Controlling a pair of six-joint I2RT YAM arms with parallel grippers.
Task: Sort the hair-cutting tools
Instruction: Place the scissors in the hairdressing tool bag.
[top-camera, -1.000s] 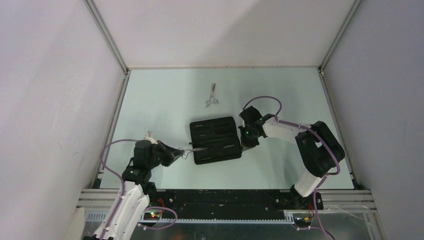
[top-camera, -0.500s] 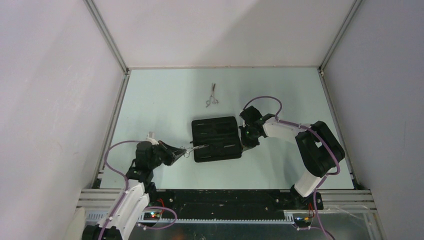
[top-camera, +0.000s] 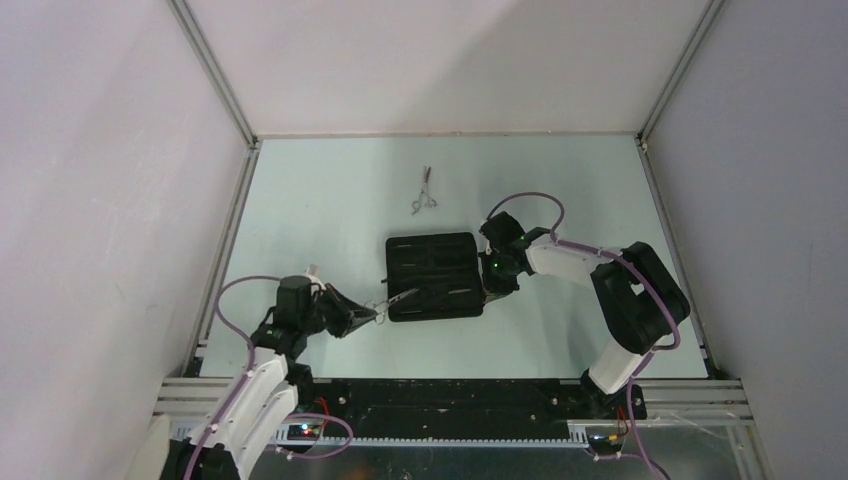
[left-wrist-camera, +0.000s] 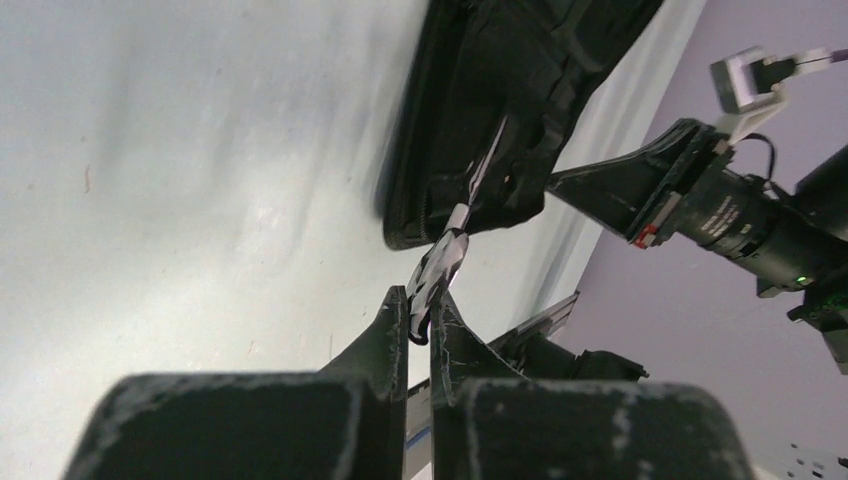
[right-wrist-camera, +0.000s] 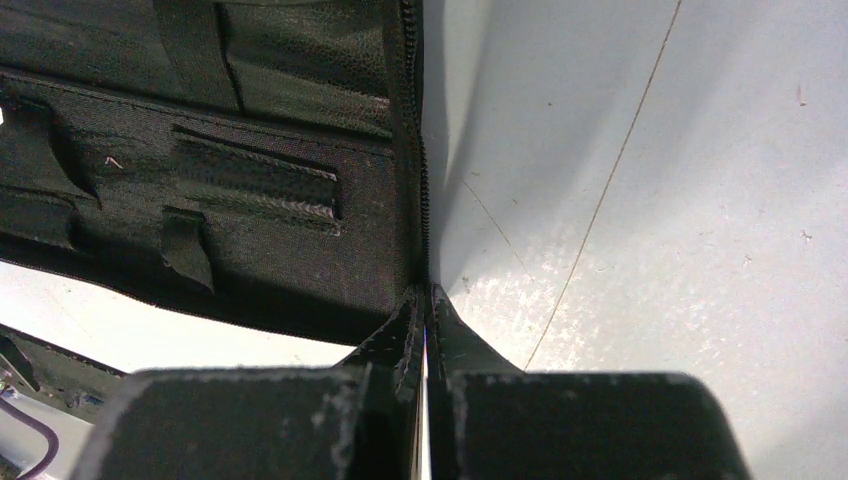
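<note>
Scissors (top-camera: 388, 302) (left-wrist-camera: 440, 268) – one silver pair – sit pinched in the left gripper (top-camera: 368, 312) (left-wrist-camera: 420, 320), whose fingers are clenched on the handle end. The blades point away from the gripper towards 2 o'clock and reach over the near left corner of the black case (top-camera: 435, 262) (left-wrist-camera: 520, 60). That gripper is at about 8 o'clock from the case, low over the table (top-camera: 320, 220). In the left wrist view the pair is tilted, its tip against the dark fabric; whether it touches cannot be told.

The second scissors (top-camera: 424, 193) lie flat on the table at 12 o'clock from the case, well apart from it and from both arms.

The case lies open, pockets and straps up. The right gripper (top-camera: 487, 294) (right-wrist-camera: 425, 325) is at its 4 o'clock corner, fingers pressed tight together – in the right wrist view the zipper edge (right-wrist-camera: 418, 200) runs straight down into them, so they appear to nip that rim
</note>
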